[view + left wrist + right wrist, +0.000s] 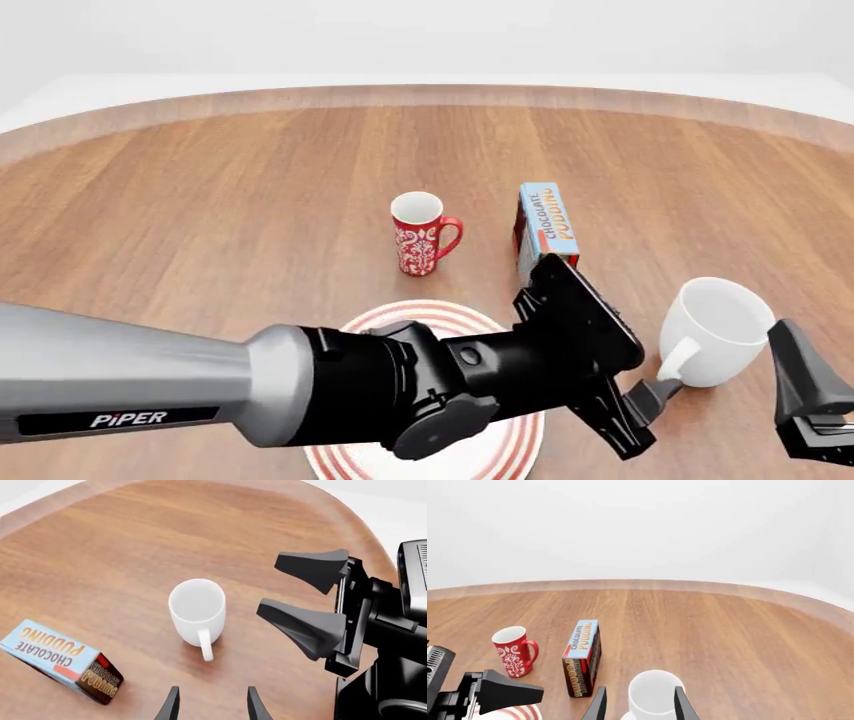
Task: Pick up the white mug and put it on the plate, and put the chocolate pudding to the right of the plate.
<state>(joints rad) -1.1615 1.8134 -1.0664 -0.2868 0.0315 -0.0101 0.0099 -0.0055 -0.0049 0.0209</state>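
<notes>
Left gripper (638, 415) released, jaws spread and empty, hanging low above the worktop's near edge just beside the white mug's handle. Right gripper (639, 706) likewise released, jaws parted with the white mug (717, 331) seen between them from the right wrist view, not visibly touching it. White mug upright on the wood near the worktop's near right edge, mouth up, handle turned toward the left gripper. Plate (400, 318) at the middle of the near edge, largely covered by the left arm, red rings showing. Chocolate pudding (547, 227) standing on a long side toward the worktop's centre, blue lettered face up, behind the white mug and apart from it. Red mug (423, 233) upright just beside the chocolate pudding. Worktop (200, 200) round-edged, warm wood grain with a paler rim. Beyond it, plain white surroundings.
</notes>
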